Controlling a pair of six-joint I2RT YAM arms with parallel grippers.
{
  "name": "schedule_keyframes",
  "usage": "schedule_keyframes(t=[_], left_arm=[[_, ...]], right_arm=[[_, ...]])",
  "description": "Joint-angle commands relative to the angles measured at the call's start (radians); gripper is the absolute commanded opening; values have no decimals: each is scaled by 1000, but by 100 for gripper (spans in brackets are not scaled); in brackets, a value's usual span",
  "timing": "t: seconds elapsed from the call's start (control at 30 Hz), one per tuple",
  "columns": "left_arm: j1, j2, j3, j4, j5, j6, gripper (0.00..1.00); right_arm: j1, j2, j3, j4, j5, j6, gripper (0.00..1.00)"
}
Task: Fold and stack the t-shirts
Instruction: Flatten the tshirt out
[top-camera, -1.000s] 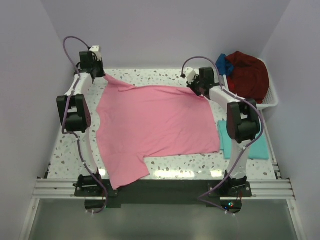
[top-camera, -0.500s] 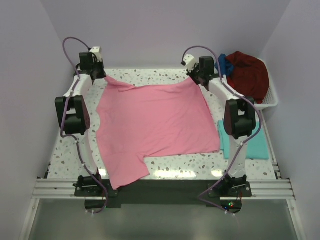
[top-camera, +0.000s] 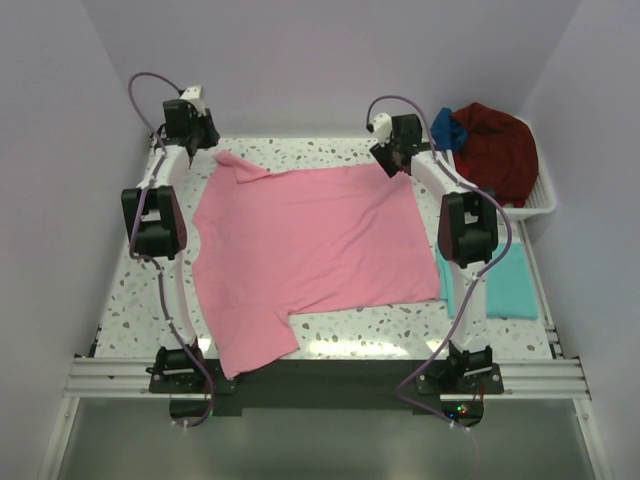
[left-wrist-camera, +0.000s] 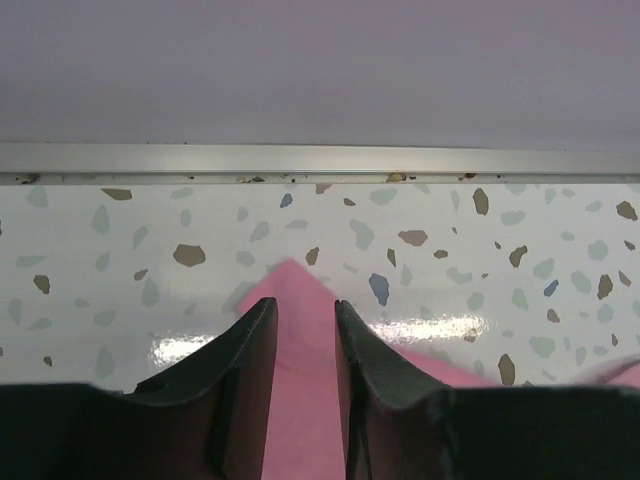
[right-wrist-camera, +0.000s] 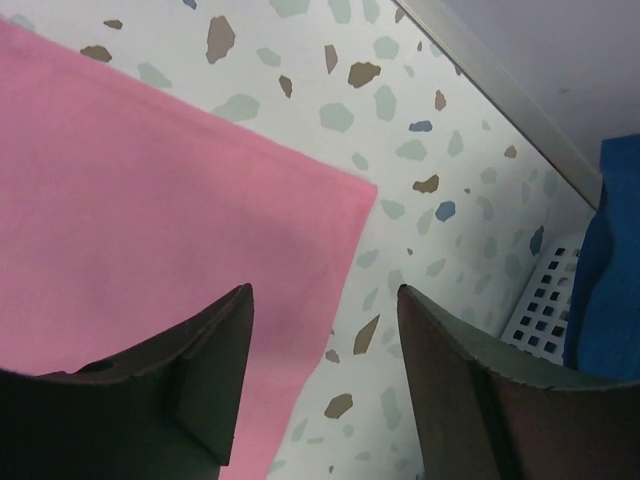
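Observation:
A pink t-shirt (top-camera: 310, 245) lies spread flat across the table. My left gripper (top-camera: 203, 140) hovers at its far left corner with the jaws a little apart. In the left wrist view, pink cloth (left-wrist-camera: 295, 285) lies on the table under that narrow gap (left-wrist-camera: 304, 305), not pinched. My right gripper (top-camera: 393, 162) is over the far right corner. It is wide open (right-wrist-camera: 325, 290) above the shirt's edge (right-wrist-camera: 150, 180), with nothing between its fingers. A folded teal t-shirt (top-camera: 503, 285) lies at the right, partly behind the right arm.
A white basket (top-camera: 540, 200) at the back right holds a dark red garment (top-camera: 497, 150) and a blue one (top-camera: 447, 125). Its mesh wall (right-wrist-camera: 535, 300) and the blue cloth (right-wrist-camera: 610, 250) show in the right wrist view. Walls close in the back and sides.
Both grippers were shut on the shirt's far corners and have opened, letting the cloth go. The far edge now lies flat, and both grippers have moved slightly toward the back wall.

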Motion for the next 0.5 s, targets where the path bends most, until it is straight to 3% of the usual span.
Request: schedule_keyframes(t=[0.0, 0.13, 0.2, 0.33, 0.47], left_arm=[[-4, -29, 60, 47, -33, 42, 35], [-10, -162, -111, 44, 40, 112, 40], [-22, -184, -121, -55, 109, 218, 38], [-54, -167, -112, -215, 105, 307, 36], [-93, -136, -74, -317, 51, 387, 42]], right_arm=[[-3, -93, 10, -56, 35, 25, 64], [-1, -170, -9, -174, -59, 58, 67], [-1, -193, -13, -217, -111, 71, 66], [-1, -215, -12, -347, -168, 81, 61], [-2, -197, 8, -458, -199, 73, 56]])
